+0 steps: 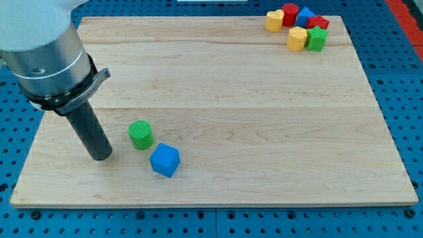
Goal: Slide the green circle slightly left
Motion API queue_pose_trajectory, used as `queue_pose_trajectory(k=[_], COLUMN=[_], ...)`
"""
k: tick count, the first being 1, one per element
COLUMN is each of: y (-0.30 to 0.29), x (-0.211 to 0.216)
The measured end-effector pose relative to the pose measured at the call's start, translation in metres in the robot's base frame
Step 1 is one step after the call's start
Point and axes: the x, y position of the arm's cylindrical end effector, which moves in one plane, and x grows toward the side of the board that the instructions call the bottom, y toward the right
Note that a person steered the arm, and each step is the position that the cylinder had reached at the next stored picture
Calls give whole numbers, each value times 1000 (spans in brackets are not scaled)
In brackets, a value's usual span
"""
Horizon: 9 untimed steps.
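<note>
The green circle (140,134) is a short green cylinder standing on the wooden board (251,99) at the lower left. My tip (101,157) rests on the board to the left of the green circle and a little lower, with a small gap between them. A blue cube (164,160) sits just below and to the right of the green circle, close to it but apart.
A cluster of blocks sits at the board's top right corner: a yellow heart (274,21), a red cylinder (290,14), a blue block (305,16), a red block (320,22), a yellow block (297,38) and a green star (316,39). The arm's grey body (46,53) fills the upper left.
</note>
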Motion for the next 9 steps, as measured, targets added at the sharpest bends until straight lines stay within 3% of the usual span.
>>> queue_pose_trajectory(k=[2,4,9], y=[-27,-21,44], x=[41,41,-45])
